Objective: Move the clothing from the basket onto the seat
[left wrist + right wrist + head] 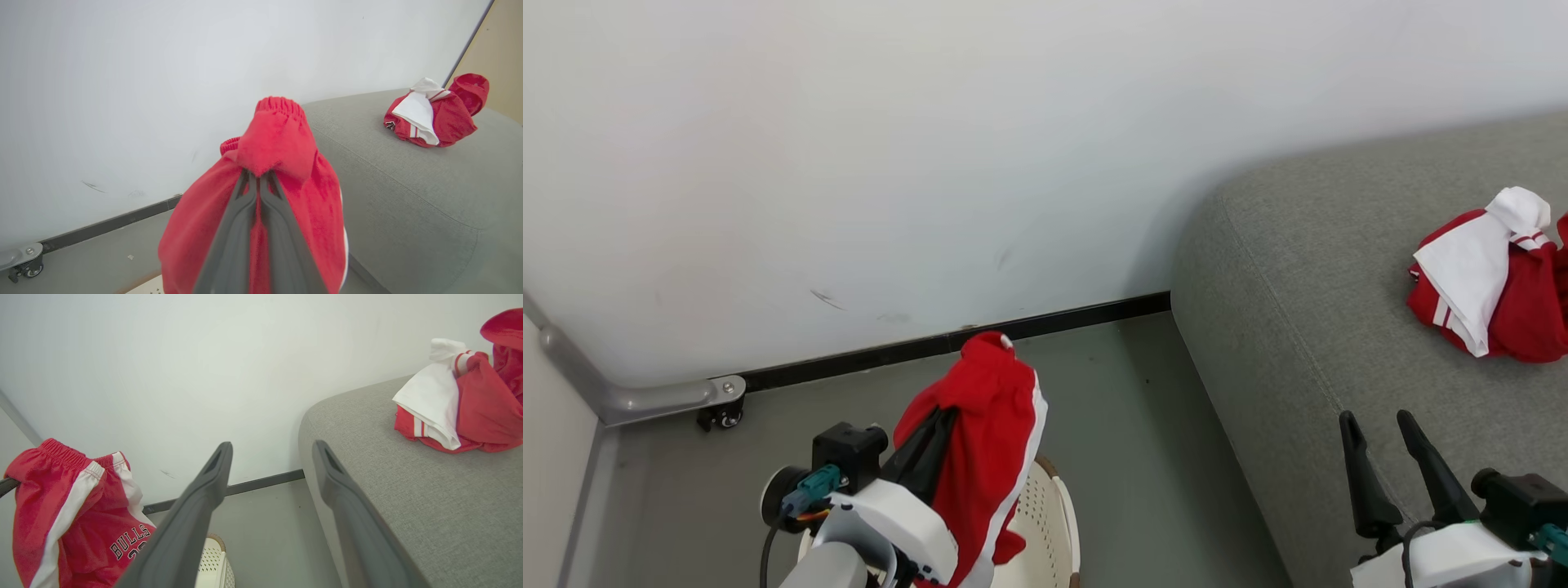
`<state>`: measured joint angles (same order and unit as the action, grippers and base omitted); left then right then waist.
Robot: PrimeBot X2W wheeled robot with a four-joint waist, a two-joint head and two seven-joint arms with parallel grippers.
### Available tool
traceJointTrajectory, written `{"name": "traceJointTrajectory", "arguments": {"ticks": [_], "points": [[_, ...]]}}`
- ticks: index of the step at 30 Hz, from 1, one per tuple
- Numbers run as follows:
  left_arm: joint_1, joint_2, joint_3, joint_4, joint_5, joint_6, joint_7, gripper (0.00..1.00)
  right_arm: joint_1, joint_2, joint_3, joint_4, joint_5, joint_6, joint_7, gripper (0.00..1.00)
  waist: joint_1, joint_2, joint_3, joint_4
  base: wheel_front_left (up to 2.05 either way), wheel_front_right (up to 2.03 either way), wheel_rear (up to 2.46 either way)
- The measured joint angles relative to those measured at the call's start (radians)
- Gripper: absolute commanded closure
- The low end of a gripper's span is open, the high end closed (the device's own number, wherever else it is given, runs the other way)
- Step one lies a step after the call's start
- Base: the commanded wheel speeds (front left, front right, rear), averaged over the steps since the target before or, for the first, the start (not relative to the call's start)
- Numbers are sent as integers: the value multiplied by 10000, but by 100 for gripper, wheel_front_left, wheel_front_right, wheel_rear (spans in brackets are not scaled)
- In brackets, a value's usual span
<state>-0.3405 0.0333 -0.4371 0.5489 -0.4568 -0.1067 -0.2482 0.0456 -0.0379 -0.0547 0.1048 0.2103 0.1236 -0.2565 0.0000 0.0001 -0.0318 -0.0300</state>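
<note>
Red shorts are pinched by the closed left gripper; their BULLS lettering is read left of the open right gripper.

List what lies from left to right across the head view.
caster under the wall rail → red shorts pinched in the shut left gripper → rounded corner of the grey seat → red-and-white clothing pile lying on that seat.

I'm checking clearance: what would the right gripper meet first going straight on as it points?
Likely the white wall, passing close beside the rounded corner of the grey sofa. The right gripper is open and holds nothing, and depth is unclear.
</note>
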Motion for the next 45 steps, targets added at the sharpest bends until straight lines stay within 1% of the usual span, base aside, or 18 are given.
{"name": "traceJointTrajectory", "arguments": {"ticks": [14, 28, 41, 45], "points": [[276, 13, 282, -1812, 0, 159, -12, 100, 161, 4, 21, -165, 0, 0, 0, 0, 0, 0, -92, 210, 0, 0, 0], [407, 29, 704, -3530, -2, 161, -40, 100, 174, 4, 123, -259, 17, 0, 0, 0, 0, 0, -253, 269, 0, 0, 0], [407, 27, 775, -4943, -2, 161, -40, 100, 188, 4, 314, -299, 100, 0, 0, 0, 0, 0, -250, 245, 0, 0, 0], [406, 31, 748, -5264, 12, 159, -40, 100, 314, 2, 522, -303, 92, 0, 0, 0, 0, 0, -250, 237, 0, 0, 0]]}}
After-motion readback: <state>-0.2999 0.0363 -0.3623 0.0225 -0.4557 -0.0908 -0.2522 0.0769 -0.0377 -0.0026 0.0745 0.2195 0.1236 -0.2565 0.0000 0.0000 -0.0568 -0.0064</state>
